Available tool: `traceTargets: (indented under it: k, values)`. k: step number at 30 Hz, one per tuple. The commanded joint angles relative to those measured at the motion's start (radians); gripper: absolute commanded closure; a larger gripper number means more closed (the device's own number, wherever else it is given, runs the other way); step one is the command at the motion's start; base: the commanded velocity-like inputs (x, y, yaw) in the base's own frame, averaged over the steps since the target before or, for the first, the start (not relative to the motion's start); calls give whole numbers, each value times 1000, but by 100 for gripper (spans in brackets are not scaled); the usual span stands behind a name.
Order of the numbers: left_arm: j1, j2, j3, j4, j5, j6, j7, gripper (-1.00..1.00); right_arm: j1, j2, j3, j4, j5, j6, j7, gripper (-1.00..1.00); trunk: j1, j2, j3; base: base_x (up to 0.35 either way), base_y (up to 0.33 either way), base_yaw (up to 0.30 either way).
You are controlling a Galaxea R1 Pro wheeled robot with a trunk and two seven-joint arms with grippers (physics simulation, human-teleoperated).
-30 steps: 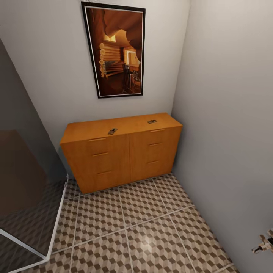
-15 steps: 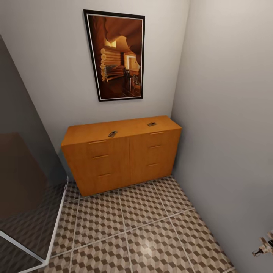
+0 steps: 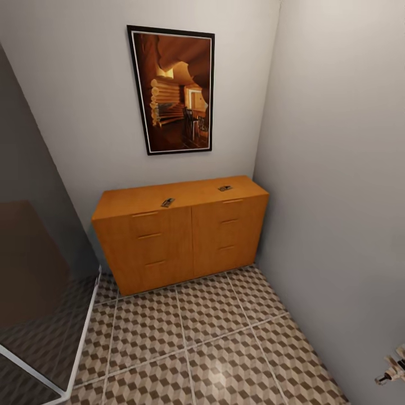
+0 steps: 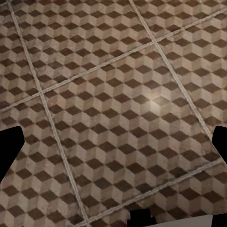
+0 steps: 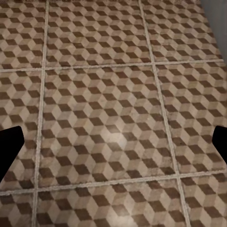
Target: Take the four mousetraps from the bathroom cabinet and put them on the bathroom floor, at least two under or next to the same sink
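The orange-brown cabinet (image 3: pixel 169 247) stands against the far wall with all its drawers closed. Two mousetraps lie on its top, one (image 3: pixel 167 202) near the middle front and one (image 3: pixel 225 188) toward the right end. The other mousetraps and the sink are out of view. The cube-patterned bathroom floor (image 3: pixel 214 337) stretches between me and the cabinet. My left gripper (image 4: pixel 113 146) hangs open over bare tiles, its fingertips (image 4: pixel 9 151) at the picture's sides. My right gripper (image 5: pixel 113 146) is likewise open above the floor (image 5: pixel 113 94), with nothing between its fingers (image 5: pixel 220 142).
A framed picture (image 3: pixel 174 90) hangs above the cabinet. A grey wall (image 3: pixel 337 169) closes the right side. A glass screen with a white frame (image 3: pixel 34 292) stands at the left. Part of a metal fixture (image 3: pixel 392 370) shows at the lower right corner.
The whole head view has shifted: cabinet and picture sit lower in the frame and look slightly smaller, so the camera moved. The mousetraps have stayed in place on the cabinet.
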Motion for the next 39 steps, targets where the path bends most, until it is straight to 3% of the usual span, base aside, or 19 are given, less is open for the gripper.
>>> traceTargets:
  k: [1, 21, 26, 27, 29, 30, 32, 33, 39]
  values:
    - [-1, -1, -8, 3, 4, -5, 2, -100, -1, 0, 0, 1, 0, -3, 2, -100, 0, -1, 1, 0, 0, 0]
    - [-1, -2, -3, -3, 5, 9, 8, -100, 0, 0, -1, 1, -1, -1, 2, -100, 0, -1, 5, 0, 0, 0]
    - [-2, -3, 1, -41, 5, 195, 9, -100, 0, 0, -1, 1, -1, -1, 2, -100, 0, -1, 5, 0, 0, 0]
    - [-2, 4, 1, -118, 4, 327, 9, -100, 0, 0, 0, 1, -1, -1, 2, -100, 0, -1, 5, 0, 0, 0]
    - [-2, 14, 1, -186, 4, 416, 9, -100, 0, 0, 0, 1, 0, -1, 2, -100, 0, -1, 5, 0, 0, 0]
    - [-3, 28, 1, -270, 3, 507, 9, -100, 0, 0, 1, 1, 0, -1, 2, -100, 0, -1, 5, 0, 0, 0]
    - [-3, 41, 1, -352, 2, 588, 10, -100, 0, 0, 1, 1, 0, -1, 2, -100, 0, -1, 5, 0, 0, 0]
    - [-3, 53, 2, -427, 2, 662, 13, -100, 0, 0, 1, 1, 0, -1, 2, -100, 0, -1, 5, 0, 0, 0]
    - [-4, 76, 4, -679, 0, 921, 65, -100, 0, 0, 0, 1, -1, 0, 2, -100, 0, -1, 5, 0, 0, 0]
